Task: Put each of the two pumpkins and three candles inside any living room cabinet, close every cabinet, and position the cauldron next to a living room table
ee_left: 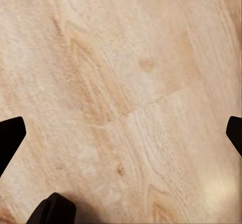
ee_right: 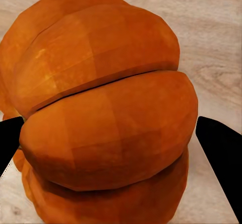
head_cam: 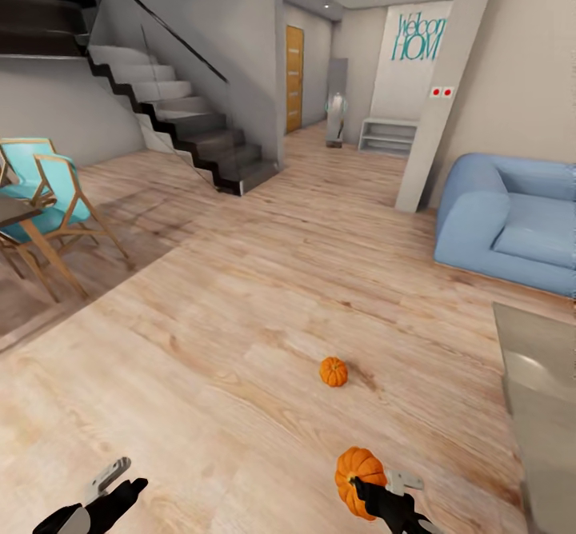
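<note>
Nearby, wide bare floor [head_cam: 240, 342] around pumpkin [head_cam: 334, 372]

The floor [head_cam: 240, 294] is pale wood planking with visible grain and knots, matt with a faint sheen. Both pumpkins, the near one [head_cam: 358, 470] at lower right and the far one [head_cam: 334, 372] mid-frame, look smooth, faceted and dull orange. The sofa [head_cam: 512, 222] at right looks like soft blue cloth. The counter [head_cam: 544, 390] at the right edge has a glossy grey top. The chairs [head_cam: 48, 198] at left have light wooden frames.
</note>
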You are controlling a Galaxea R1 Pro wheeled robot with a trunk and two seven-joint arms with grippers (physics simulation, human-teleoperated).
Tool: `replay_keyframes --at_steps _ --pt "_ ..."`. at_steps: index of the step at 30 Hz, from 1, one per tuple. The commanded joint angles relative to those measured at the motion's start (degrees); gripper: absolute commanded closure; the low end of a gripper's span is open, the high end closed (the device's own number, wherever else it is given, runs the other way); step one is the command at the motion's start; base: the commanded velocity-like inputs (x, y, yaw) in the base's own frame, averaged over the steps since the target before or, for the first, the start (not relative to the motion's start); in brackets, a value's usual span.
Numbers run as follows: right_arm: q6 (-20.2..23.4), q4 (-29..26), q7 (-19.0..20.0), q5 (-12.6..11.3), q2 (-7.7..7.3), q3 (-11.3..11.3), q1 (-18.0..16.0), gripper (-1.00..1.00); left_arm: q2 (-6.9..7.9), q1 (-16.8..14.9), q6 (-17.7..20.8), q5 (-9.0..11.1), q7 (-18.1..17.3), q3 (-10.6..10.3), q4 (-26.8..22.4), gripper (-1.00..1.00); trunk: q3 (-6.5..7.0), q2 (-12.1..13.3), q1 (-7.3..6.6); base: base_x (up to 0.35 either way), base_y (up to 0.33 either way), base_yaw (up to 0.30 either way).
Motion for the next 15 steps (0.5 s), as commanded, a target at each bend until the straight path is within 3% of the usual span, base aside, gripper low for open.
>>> replay_keyframes --at_steps 1,15 --pt "-0.22 0.05 0.29 -0.55 -0.01 0.27 -0.07 1.00 0.01 0.00 0.29 0.34 -0.11 0.09 -0.04 -1.00 -0.11 -0.02 0.03 0.319 0.115 -0.209" --pt "-0.24 0.05 0.29 -0.55 -0.01 0.27 -0.04 1.00 0.01 0.00 0.29 0.26 -0.11 0.04 -0.04 -1.00 -1.01 -0.02 0.03 0.325 0.032 -0.216"
